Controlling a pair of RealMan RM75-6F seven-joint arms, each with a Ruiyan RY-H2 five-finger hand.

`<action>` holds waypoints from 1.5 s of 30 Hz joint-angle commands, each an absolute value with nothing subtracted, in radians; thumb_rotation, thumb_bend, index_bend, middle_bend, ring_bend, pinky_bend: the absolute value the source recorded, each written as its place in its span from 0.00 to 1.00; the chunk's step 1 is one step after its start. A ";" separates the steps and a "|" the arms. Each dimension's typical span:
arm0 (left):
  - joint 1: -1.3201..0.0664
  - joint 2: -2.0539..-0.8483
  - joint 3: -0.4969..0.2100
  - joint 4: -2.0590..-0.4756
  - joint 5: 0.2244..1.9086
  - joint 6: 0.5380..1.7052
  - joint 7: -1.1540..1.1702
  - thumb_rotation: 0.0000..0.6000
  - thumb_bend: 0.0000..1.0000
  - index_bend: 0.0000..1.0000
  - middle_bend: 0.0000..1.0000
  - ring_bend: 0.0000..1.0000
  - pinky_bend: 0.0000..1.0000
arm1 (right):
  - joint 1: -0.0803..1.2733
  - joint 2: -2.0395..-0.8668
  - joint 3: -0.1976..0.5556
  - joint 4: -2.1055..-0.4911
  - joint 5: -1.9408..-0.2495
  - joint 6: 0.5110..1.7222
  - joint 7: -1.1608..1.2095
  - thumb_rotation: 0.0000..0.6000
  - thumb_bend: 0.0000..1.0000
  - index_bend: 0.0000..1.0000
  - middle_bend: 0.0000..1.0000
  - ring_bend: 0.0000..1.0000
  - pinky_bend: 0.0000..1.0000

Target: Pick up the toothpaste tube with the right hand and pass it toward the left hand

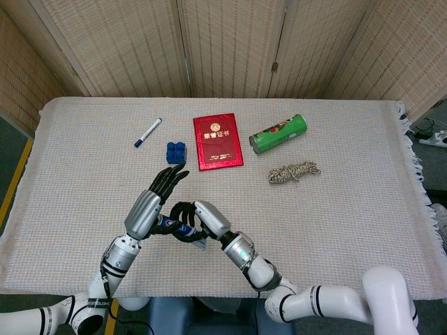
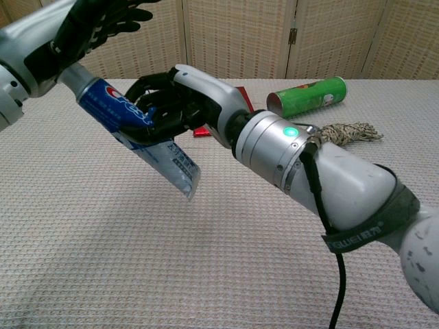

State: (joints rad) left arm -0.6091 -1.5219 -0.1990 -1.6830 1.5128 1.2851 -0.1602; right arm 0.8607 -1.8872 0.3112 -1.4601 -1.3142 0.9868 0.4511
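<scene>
Most of the task looks done: the right hand (image 2: pixel 175 103) grips the toothpaste tube (image 2: pixel 130 130) aloft near the table's (image 1: pixel 349 209) front edge, cap end reaching the left hand (image 2: pixel 82 31), whose spread fingers haven't closed.

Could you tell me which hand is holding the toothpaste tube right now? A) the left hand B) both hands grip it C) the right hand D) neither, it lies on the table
C: the right hand has its fingers wrapped around the tube, held above the table, while the left hand is spread open over the cap end.
</scene>
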 commanded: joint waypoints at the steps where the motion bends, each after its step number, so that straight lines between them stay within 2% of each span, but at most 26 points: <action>1: -0.606 -1.512 -0.200 -1.689 1.510 1.287 -0.161 0.00 0.14 0.00 0.00 0.00 0.00 | 0.858 -1.873 0.304 -1.461 -1.317 0.978 0.439 1.00 0.74 0.80 0.64 0.74 0.63; 12: -0.559 -1.404 -0.168 -1.711 1.527 1.314 -0.124 0.00 0.14 0.00 0.00 0.00 0.00 | 0.868 -1.703 0.262 -1.465 -1.263 0.871 0.184 1.00 0.74 0.79 0.62 0.72 0.63; 18: -0.537 -1.357 -0.170 -1.720 1.461 1.296 -0.051 0.00 0.14 0.00 0.00 0.00 0.00 | 0.899 -1.662 0.247 -1.433 -1.183 0.822 -0.020 1.00 0.74 0.70 0.57 0.69 0.58; 24: -0.526 -1.319 -0.170 -1.763 1.399 1.270 0.025 0.00 0.14 0.00 0.00 0.00 0.00 | 0.930 -1.690 0.230 -1.388 -1.120 0.789 -0.132 1.00 0.74 0.59 0.48 0.59 0.51; 26: -0.523 -1.311 -0.166 -1.771 1.385 1.263 0.056 0.00 0.14 0.00 0.00 0.00 0.00 | 0.941 -1.702 0.223 -1.377 -1.096 0.767 -0.156 1.00 0.74 0.51 0.43 0.53 0.47; 28: -0.520 -1.307 -0.165 -1.772 1.375 1.263 0.080 0.00 0.14 0.00 0.00 0.00 0.00 | 0.950 -1.700 0.219 -1.378 -1.069 0.747 -0.179 1.00 0.74 0.34 0.34 0.44 0.37; 30: -0.514 -1.307 -0.164 -1.769 1.370 1.270 0.102 0.00 0.14 0.00 0.00 0.00 0.00 | 0.956 -1.692 0.214 -1.385 -1.043 0.737 -0.206 1.00 0.73 0.10 0.20 0.33 0.25; 31: -0.511 -1.306 -0.165 -1.767 1.367 1.274 0.107 0.00 0.13 0.00 0.00 0.00 0.00 | 0.956 -1.688 0.214 -1.390 -1.031 0.738 -0.216 1.00 0.70 0.02 0.13 0.27 0.19; 32: -0.508 -1.304 -0.166 -1.765 1.362 1.276 0.109 0.01 0.13 0.00 0.00 0.00 0.00 | 0.954 -1.681 0.214 -1.402 -1.014 0.742 -0.225 1.00 0.66 0.00 0.10 0.25 0.17; 33: -0.506 -1.300 -0.167 -1.765 1.356 1.275 0.107 0.03 0.13 0.00 0.00 0.00 0.00 | 0.951 -1.674 0.214 -1.414 -1.003 0.744 -0.229 1.00 0.55 0.00 0.05 0.21 0.13; 34: -0.503 -1.295 -0.169 -1.767 1.351 1.275 0.101 0.05 0.13 0.00 0.00 0.00 0.00 | 0.945 -1.666 0.217 -1.430 -0.996 0.753 -0.225 1.00 0.50 0.00 0.04 0.20 0.12; 36: -0.495 -1.284 -0.176 -1.763 1.341 1.281 0.089 0.16 0.14 0.00 0.00 0.00 0.00 | 0.925 -1.635 0.219 -1.473 -1.004 0.778 -0.211 1.00 0.43 0.00 0.01 0.18 0.11; 38: -0.486 -1.266 -0.176 -1.760 1.329 1.277 0.080 0.47 0.14 0.00 0.00 0.00 0.00 | 0.895 -1.595 0.220 -1.518 -1.034 0.819 -0.188 1.00 0.43 0.00 0.00 0.17 0.11; 39: -0.483 -1.254 -0.174 -1.760 1.323 1.273 0.074 0.74 0.14 0.00 0.00 0.00 0.00 | 0.880 -1.574 0.219 -1.538 -1.051 0.840 -0.178 1.00 0.42 0.00 0.01 0.17 0.11; 40: -0.479 -1.243 -0.174 -1.758 1.318 1.271 0.070 0.92 0.14 0.00 0.00 0.00 0.00 | 0.862 -1.553 0.218 -1.558 -1.070 0.867 -0.168 1.00 0.42 0.00 0.02 0.18 0.12; 41: -0.473 -1.231 -0.173 -1.753 1.314 1.272 0.069 0.99 0.14 0.01 0.00 0.00 0.00 | 0.835 -1.525 0.216 -1.582 -1.099 0.912 -0.156 1.00 0.42 0.00 0.04 0.20 0.12; 43: -0.461 -1.219 -0.170 -1.736 1.313 1.283 0.078 1.00 0.18 0.04 0.01 0.01 0.00 | 0.793 -1.483 0.207 -1.611 -1.142 0.982 -0.151 1.00 0.41 0.02 0.10 0.24 0.14; 45: -0.444 -1.213 -0.166 -1.718 1.314 1.305 0.087 1.00 0.24 0.09 0.05 0.05 0.00 | 0.736 -1.423 0.186 -1.651 -1.195 1.067 -0.154 1.00 0.42 0.12 0.19 0.29 0.17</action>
